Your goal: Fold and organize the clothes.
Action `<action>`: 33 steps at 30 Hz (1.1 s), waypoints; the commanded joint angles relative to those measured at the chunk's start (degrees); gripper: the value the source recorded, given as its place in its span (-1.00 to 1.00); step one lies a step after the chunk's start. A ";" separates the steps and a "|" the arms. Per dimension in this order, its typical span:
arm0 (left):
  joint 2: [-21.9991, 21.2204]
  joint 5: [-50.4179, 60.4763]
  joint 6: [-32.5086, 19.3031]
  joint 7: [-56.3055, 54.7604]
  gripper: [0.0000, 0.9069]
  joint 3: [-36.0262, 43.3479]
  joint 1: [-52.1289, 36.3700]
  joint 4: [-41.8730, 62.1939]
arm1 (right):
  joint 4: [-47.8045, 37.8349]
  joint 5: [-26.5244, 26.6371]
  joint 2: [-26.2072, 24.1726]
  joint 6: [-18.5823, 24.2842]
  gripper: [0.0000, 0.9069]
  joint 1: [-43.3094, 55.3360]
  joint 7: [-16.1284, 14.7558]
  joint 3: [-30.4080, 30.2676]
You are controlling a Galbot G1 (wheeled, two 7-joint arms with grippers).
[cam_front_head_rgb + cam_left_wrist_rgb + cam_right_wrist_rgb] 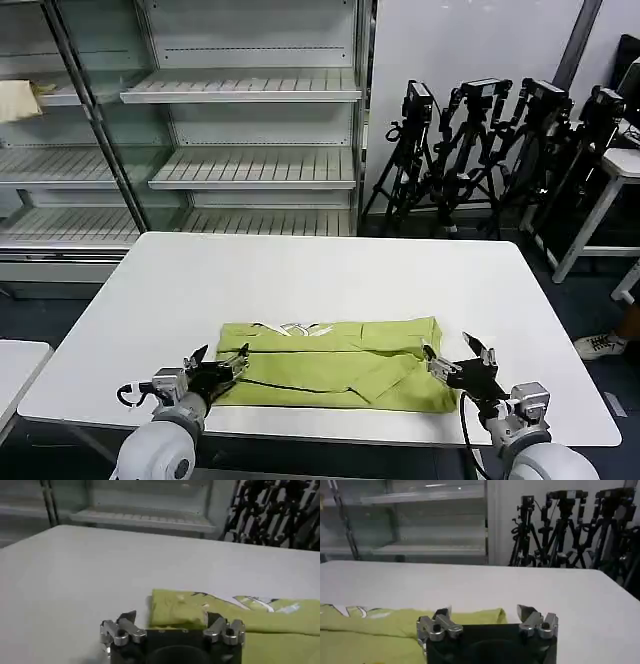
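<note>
While the lime T-shirt [335, 362] is lying flat on the white counter [300, 280], it's already folded into a wide band, sitting toward the near edge and roughly centered between the two arms. You can see part of a white printed graphic [296, 328] along the far edge of the fold, a bit left of the middle. A dark line runs across the near left part of the fabric, looks like a fold shadow or seam, can't really say which.

Left end effector [217, 362] is down low at the shirt's left end, fingers spread apart, nothing between them. From the left wrist view the left end effector [172, 622] has one finger over bare counter and the other over the green fabric, so it's straddling the shirt's left edge. Whether the tips actually touch the cloth I can't tell.

Right end effector [456, 355] is at the shirt's near right corner, also released and wide open, not pinching anything. In the right wrist view the right end effector [485, 614] has the shirt's right edge ending between its fingers, so one finger sits over fabric and the other over plain counter.

Behind the counter there's a set of empty white wire shelves [240, 90], and off to the right a bunch of black camera tripods [480, 150] parked against the wall.
</note>
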 commanded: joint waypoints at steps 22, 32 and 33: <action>-0.58 8.62 0.05 -2.47 -0.98 5.49 0.03 2.23 | 0.25 -1.65 0.62 0.24 1.00 -2.14 -0.19 -0.47; 1.01 15.91 -0.02 0.61 -0.98 3.10 -1.13 2.70 | 0.53 -1.55 0.30 -0.10 1.00 -1.69 0.17 -1.61; 1.58 16.49 -0.04 1.08 -0.98 1.87 -1.10 2.63 | 0.53 -1.56 0.27 -0.10 1.00 -1.64 0.18 -1.63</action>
